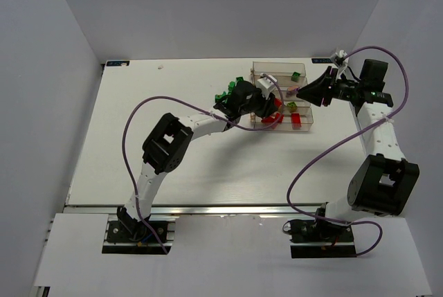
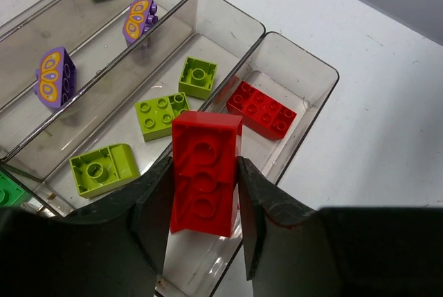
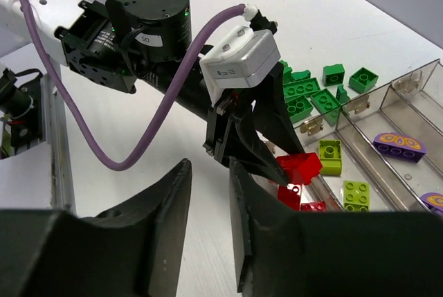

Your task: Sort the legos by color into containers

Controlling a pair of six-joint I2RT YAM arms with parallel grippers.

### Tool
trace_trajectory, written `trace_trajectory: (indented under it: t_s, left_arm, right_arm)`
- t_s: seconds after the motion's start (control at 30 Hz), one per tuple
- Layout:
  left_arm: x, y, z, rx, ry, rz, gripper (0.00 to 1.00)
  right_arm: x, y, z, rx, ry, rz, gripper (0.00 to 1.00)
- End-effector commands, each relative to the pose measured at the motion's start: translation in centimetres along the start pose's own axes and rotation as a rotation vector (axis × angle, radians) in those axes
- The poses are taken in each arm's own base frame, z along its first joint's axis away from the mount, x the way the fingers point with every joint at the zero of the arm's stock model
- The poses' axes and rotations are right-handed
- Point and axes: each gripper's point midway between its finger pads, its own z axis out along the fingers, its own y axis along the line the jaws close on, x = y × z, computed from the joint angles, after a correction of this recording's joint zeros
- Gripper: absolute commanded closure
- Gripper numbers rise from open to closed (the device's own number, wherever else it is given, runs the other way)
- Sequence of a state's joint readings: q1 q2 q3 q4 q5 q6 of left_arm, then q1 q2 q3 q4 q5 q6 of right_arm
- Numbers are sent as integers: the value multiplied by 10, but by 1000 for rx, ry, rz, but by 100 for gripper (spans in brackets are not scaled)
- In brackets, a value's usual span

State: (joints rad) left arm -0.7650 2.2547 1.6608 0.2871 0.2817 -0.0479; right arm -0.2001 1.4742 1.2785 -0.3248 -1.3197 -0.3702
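Legos [image 3: 299, 91] dotted the white table [image 1: 173, 89] between grey walls [image 1: 208, 6]; left gripper [image 2: 203, 196] clamped a red brick [image 2: 206, 145]; right gripper [image 3: 210, 172] gaped, seemingly empty.

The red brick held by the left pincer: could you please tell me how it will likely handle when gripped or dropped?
The red brick looks rigid moulded plastic, so it should not flex in the left pincer. Its glossy sides may be slippery. Flat faces suggest it will settle, not roll, in the bin.
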Motion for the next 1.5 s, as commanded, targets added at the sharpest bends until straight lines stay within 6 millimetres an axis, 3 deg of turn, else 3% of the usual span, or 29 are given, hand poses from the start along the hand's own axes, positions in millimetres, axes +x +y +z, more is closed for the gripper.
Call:
trace_trajectory:
  t_s: [0.0, 0.1, 0.23, 0.43, 0.5, 0.53, 0.57, 0.6, 0.67, 0.7, 0.73, 0.77, 0.8, 0.83, 0.87, 0.9, 0.93, 0.97, 1.0, 1.07, 1.1, 1.17, 1.2, 1.27, 1.33, 1.47]
  left_arm:
    - [-16, 1, -3, -11, -17, 14, 49]
    - [-14, 1, -3, -11, -4, 12, 41]
    - [-27, -1, -8, -10, -23, 16, 34]
    - [-67, 5, -31, -78, -83, 19, 36]
    - [-83, 10, -53, -112, -105, -2, 44]
    - [-88, 14, -63, -139, -117, -35, 53]
    - [-90, 18, -73, -158, -124, -61, 76]
    - [-96, 25, -97, -197, -146, -87, 85]
    - [-97, 29, -124, -234, -169, -171, 99]
    - [-94, 37, -139, -269, -172, -203, 99]
    - [-90, 37, -163, -309, -180, -269, 99]
    - [-85, 39, -176, -328, -178, -305, 98]
    - [-77, 47, -191, -362, -162, -348, 97]
    - [-88, 44, -211, -369, -196, -403, 94]
    - [-68, 48, -222, -408, -165, -446, 88]
    - [-54, 54, -236, -445, -129, -490, 70]
    - [-49, 59, -248, -493, -133, -533, 62]
    - [-46, 57, -264, -519, -140, -548, 58]
    - [-39, 57, -275, -542, -129, -560, 52]
    - [-47, 50, -296, -551, -184, -577, 50]
    - [-32, 51, -303, -581, -177, -595, 50]
    - [-39, 44, -321, -584, -242, -637, 50]
    - [-20, 43, -326, -609, -208, -663, 50]
    - [-12, 37, -336, -613, -226, -709, 50]
    - [-6, 34, -341, -621, -231, -744, 50]
    - [3, 30, -352, -641, -229, -778, 49]
  right_arm:
    - [-4, 3, -2, -8, -7, -27, 65]
    - [-6, -1, -2, -2, -9, -37, 62]
    - [-12, -8, -1, 8, -10, -43, 57]
    - [-18, -19, -1, 45, -9, -42, 50]
    - [-22, -26, 1, 68, -5, -58, 49]
    - [-23, -29, 2, 75, 0, -63, 49]
    - [-20, -37, 4, 100, 15, -61, 49]
    - [-25, -36, 9, 99, 33, -60, 50]
    - [-17, -54, 18, 147, 99, -99, 50]
    - [-29, -49, 35, 133, 122, -153, 50]
    - [-18, -57, 39, 176, 198, -170, 50]
    - [-5, -66, 51, 187, 256, -172, 50]
    - [-14, -54, 80, 159, 290, -235, 50]
    - [-9, -59, 91, 178, 335, -245, 50]
    - [16, -72, 101, 213, 429, -200, 50]
    - [20, -67, 121, 213, 461, -189, 50]
    - [2, -77, 131, 271, 456, -202, 50]
    - [34, -92, 140, 316, 551, -111, 51]
    - [37, -88, 157, 315, 573, -90, 50]
    - [39, -103, 180, 369, 577, -20, 50]
    - [45, -95, 192, 392, 573, 87, 49]
    - [70, -96, 204, 467, 623, 123, 47]
    - [74, -89, 222, 480, 608, 104, 44]
    - [97, -83, 231, 530, 643, 94, 38]
    - [99, -91, 236, 618, 612, 124, 32]
    - [112, -102, 244, 693, 610, 199, 30]
